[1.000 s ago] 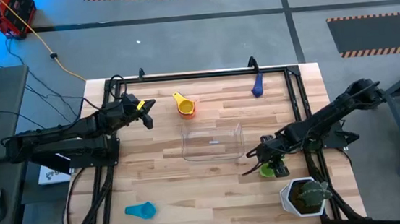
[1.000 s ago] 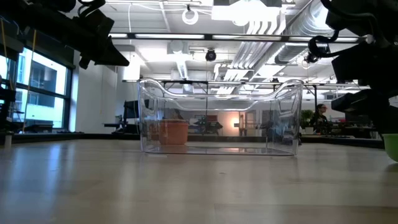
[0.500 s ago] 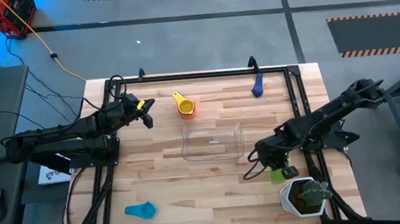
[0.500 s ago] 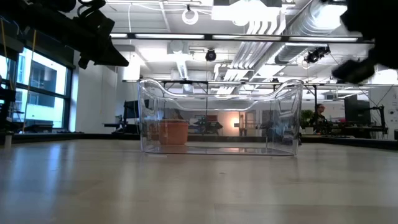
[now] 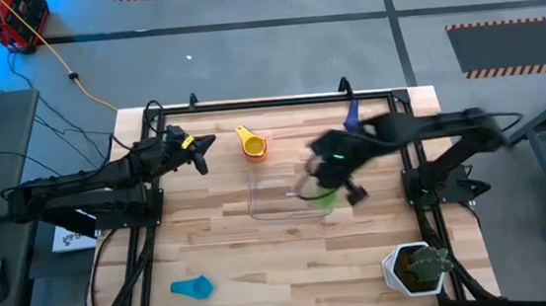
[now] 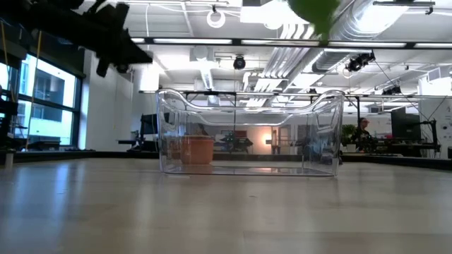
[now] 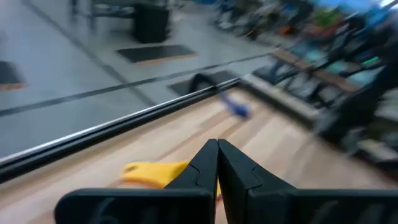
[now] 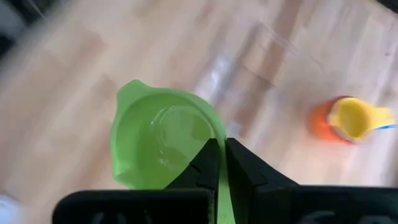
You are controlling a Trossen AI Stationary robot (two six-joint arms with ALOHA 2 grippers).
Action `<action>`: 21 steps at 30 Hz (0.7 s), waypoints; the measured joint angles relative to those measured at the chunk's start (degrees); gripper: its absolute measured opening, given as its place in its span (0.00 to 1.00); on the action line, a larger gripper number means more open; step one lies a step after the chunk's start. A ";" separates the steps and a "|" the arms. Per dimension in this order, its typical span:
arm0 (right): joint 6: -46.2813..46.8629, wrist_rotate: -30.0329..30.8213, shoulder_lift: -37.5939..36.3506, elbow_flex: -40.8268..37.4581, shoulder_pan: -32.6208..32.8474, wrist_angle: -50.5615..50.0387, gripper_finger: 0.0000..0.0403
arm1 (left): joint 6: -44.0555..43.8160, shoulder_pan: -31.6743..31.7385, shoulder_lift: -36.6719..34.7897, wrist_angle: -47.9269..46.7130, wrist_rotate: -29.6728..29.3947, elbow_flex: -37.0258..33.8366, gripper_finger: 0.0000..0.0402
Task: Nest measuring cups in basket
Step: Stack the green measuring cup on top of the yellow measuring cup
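My right gripper (image 5: 321, 180) is shut on the green measuring cup (image 5: 325, 199), high above the right end of the clear basket (image 5: 286, 193). The cup shows blurred at the top of the low view (image 6: 315, 10). My left gripper (image 5: 199, 146) is shut and empty, held above the table's far left, near the yellow cup nested in the orange cup (image 5: 252, 145). A dark blue cup (image 5: 351, 117) lies at the far edge. A light blue cup (image 5: 192, 288) lies at the near left. No other cups are in view. My right gripper pinches the green cup's rim between its two fingers, one inside the bowl and one outside. The fingers come from above, slanting down. The cup (image 8: 163, 144) is lifted clear of the table, its mouth up, above the basket.
A white pot with a green plant (image 5: 414, 267) stands at the near right corner. A black rail frame (image 5: 269, 102) runs along the table's far and side edges. Bare wood lies in front of the basket (image 6: 247, 134).
My right gripper has risen from the table's near right, beside the plant pot, and swung toward the far left to above the basket's right end. The green cup has gone with it, lifted clear of the table.
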 joint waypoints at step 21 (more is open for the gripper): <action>-45.37 11.15 48.08 45.33 -18.51 0.72 0.00 | -14.37 -0.02 -0.61 44.03 12.59 0.00 0.00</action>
